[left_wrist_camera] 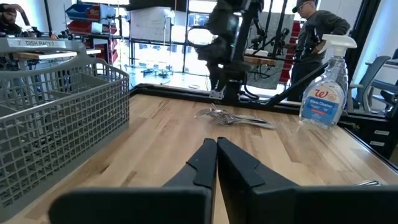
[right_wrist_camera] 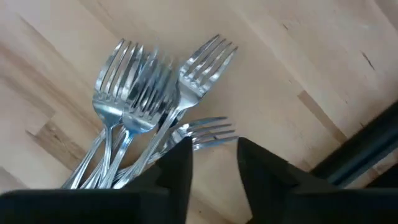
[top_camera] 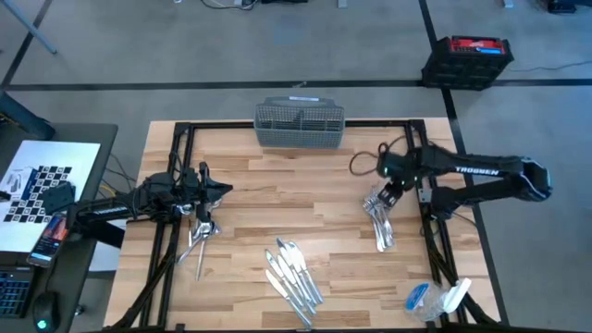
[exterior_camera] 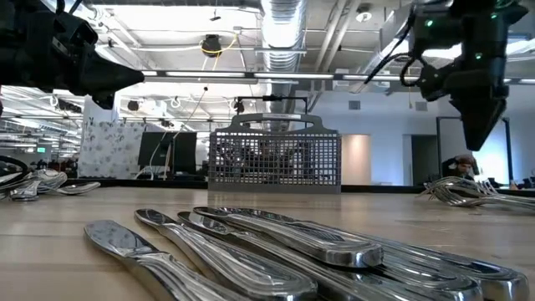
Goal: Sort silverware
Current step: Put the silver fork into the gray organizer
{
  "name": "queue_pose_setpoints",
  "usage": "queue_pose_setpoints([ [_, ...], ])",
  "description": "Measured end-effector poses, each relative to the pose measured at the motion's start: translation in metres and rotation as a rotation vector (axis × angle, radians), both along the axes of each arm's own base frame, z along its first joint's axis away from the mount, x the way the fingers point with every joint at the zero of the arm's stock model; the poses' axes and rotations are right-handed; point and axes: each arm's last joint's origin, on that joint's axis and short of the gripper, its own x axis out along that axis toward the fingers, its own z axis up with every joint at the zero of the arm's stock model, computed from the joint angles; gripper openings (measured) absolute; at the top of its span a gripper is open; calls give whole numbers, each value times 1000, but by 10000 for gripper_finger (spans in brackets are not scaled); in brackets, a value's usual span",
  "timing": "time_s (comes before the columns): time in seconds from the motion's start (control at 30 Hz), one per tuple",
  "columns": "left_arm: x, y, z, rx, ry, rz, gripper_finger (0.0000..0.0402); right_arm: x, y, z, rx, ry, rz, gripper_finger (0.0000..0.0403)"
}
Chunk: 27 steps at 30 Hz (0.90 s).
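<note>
The silverware lies in three heaps on the wooden table. Forks (top_camera: 381,222) (right_wrist_camera: 149,93) lie on the right, spoons (top_camera: 199,231) (exterior_camera: 42,182) on the left, and knives (top_camera: 294,273) (exterior_camera: 276,242) near the front edge. My right gripper (top_camera: 388,194) (right_wrist_camera: 214,152) hangs just above the fork heads, pointing down, its fingers open by a narrow gap and empty. My left gripper (top_camera: 225,190) (left_wrist_camera: 216,146) is shut and empty. It is held level above the table, just beyond the spoons, and points toward the right side.
A grey wire-mesh basket (top_camera: 299,125) (exterior_camera: 273,159) stands at the middle of the far edge. A spray bottle (top_camera: 435,298) (left_wrist_camera: 323,93) stands at the near right corner. Bare wood stretches between the heaps. A person (left_wrist_camera: 314,28) stands beyond the table's right side.
</note>
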Motion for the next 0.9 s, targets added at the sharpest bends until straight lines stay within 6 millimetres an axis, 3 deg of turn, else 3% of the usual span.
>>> queue_pose_setpoints([
  [0.23, 0, 0, 0, 0, 0, 0, 0, -13, -23, -19, 178, -7, 15, 164],
  [0.9, 0, 0, 0, 0, 0, 0, 0, 12, -40, -65, 330, 194, 40, 143],
])
